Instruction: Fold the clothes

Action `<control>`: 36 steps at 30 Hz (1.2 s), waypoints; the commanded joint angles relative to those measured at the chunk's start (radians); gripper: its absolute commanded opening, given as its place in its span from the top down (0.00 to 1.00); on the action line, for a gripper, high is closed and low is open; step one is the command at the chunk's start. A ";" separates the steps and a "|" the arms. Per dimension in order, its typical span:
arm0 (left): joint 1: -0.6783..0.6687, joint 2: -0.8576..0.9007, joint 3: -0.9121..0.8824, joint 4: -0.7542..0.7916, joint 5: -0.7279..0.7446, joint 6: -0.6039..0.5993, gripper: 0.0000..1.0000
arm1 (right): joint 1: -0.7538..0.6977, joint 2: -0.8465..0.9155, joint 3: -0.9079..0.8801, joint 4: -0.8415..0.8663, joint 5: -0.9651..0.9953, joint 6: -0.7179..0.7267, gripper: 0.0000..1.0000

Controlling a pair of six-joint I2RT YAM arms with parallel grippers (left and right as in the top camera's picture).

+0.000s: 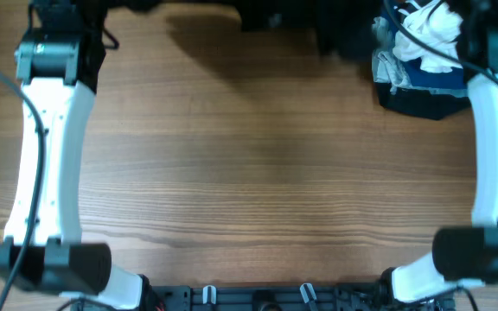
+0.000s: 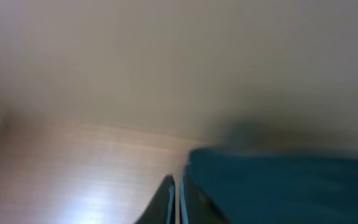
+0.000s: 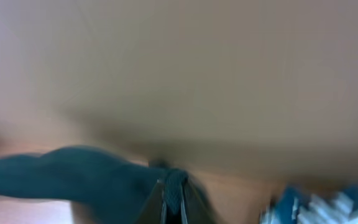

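A dark teal garment (image 1: pixel 258 13) is held up in the air over the table's far edge, partly out of the overhead view. My right gripper (image 3: pixel 173 199) is shut on a fold of this garment (image 3: pixel 73 174), which trails to the left of the fingers. My left gripper (image 2: pixel 176 199) is shut, with only a thin gap between the fingers. The teal garment (image 2: pixel 278 186) is just to its right; I cannot tell if they touch. Both wrist views are blurred. Both fingertips are past the top edge of the overhead view.
A pile of clothes (image 1: pixel 422 52), white, blue and dark, sits at the far right corner and shows at the lower right of the right wrist view (image 3: pixel 316 208). The left arm (image 1: pixel 46 155) and right arm (image 1: pixel 495 147) run along the table's (image 1: pixel 258 173) sides.
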 commanded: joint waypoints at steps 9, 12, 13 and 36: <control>0.022 0.227 -0.006 -0.492 0.145 -0.103 0.96 | 0.019 0.111 -0.004 -0.417 -0.086 -0.074 0.96; 0.020 0.220 -0.006 -0.497 0.288 -0.101 0.96 | 0.019 0.107 -0.004 -0.466 -0.092 -0.073 0.96; 0.016 0.220 -0.006 -0.490 0.341 -0.089 0.96 | 0.019 0.107 -0.005 -0.475 -0.092 -0.074 0.96; -0.298 0.558 -0.044 -0.006 0.344 -0.120 0.53 | 0.021 0.107 -0.008 -0.584 -0.037 -0.099 0.96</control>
